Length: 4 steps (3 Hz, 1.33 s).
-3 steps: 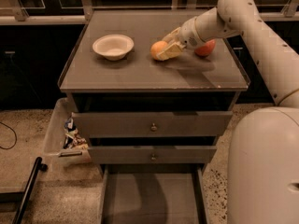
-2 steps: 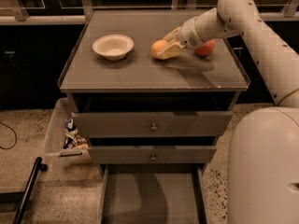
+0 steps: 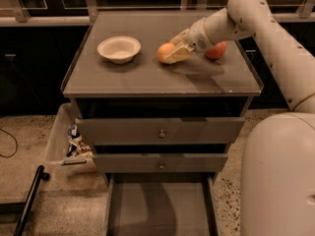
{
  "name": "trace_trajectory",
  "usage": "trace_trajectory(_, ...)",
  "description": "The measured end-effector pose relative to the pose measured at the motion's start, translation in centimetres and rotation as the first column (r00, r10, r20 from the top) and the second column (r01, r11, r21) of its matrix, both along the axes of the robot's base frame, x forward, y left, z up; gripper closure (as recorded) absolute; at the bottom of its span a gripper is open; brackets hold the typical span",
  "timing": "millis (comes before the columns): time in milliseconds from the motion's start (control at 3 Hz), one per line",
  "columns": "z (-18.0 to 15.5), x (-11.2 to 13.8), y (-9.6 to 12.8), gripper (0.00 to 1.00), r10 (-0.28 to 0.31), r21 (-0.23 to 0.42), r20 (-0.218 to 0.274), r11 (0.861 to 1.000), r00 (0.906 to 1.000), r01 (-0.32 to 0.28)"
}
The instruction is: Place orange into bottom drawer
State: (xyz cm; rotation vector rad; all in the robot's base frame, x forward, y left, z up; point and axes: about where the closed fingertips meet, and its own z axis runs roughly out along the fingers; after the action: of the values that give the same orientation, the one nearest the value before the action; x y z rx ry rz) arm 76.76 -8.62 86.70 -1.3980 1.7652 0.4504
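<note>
The orange (image 3: 163, 51) rests on the gray cabinet top (image 3: 147, 77), right of the middle. My gripper (image 3: 173, 48) reaches in from the right at the end of the white arm, and its two fingers sit against the orange's near and far sides, closed on it. The orange's right half is hidden by the fingers. The bottom drawer (image 3: 160, 208) is pulled open at the foot of the cabinet, showing its flat gray floor. It lies well below and in front of the gripper.
A red-orange apple (image 3: 217, 50) sits just behind my wrist. A white bowl (image 3: 119, 48) stands at the top's left. Two brass-knobbed drawers (image 3: 160, 132) stick out slightly. A bin with clutter (image 3: 74, 144) and a black pole (image 3: 29, 200) are at the left.
</note>
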Motion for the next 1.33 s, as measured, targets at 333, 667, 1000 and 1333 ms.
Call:
trace_trajectory(333, 1.6, -1.4, 0.1, 1.00, 0.031, 0.006, 0.017, 1.000, 0.9994, -0.031)
trace_trajectory(667, 4.4, -3.7, -0.5, 1.00, 0.065, -0.001, 0.066, 0.998, 0.9957, -0.065)
trace_trajectory(1000, 7.0, -6.9, -2.1, 1.00, 0.088, -0.025, 0.134, 0.996, 0.9870, -0.086)
trace_trajectory(1333, 8.3, -11.0, -4.3, 1.00, 0.096, -0.058, 0.177, 0.995, 0.9795, -0.087)
